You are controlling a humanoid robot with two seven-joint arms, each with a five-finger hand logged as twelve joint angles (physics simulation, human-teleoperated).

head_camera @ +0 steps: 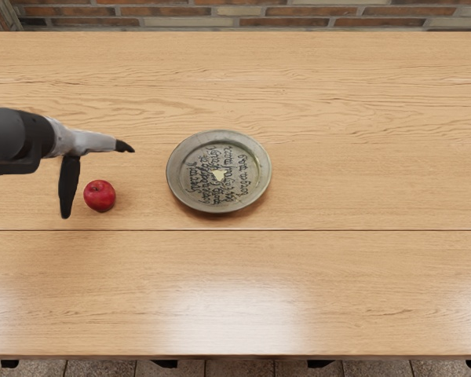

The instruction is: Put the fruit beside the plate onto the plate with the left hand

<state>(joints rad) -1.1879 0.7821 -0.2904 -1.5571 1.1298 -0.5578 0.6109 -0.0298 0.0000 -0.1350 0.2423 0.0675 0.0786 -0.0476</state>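
One robot hand (pixel 78 146), the left, hangs empty with fingers (pixel 67 188) spread; the red apple (pixel 100 195) sits on the worktop (pixel 337 275) just right of its down-pointing finger, left of the plate (pixel 175 169).

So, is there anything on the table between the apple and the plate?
No. In the head view only bare table lies between the apple and the plate; the robot hand is on the apple's other side.

The apple (pixel 99 195) lies on the table (pixel 337 275), left of the plate (pixel 219 171), apart from it.
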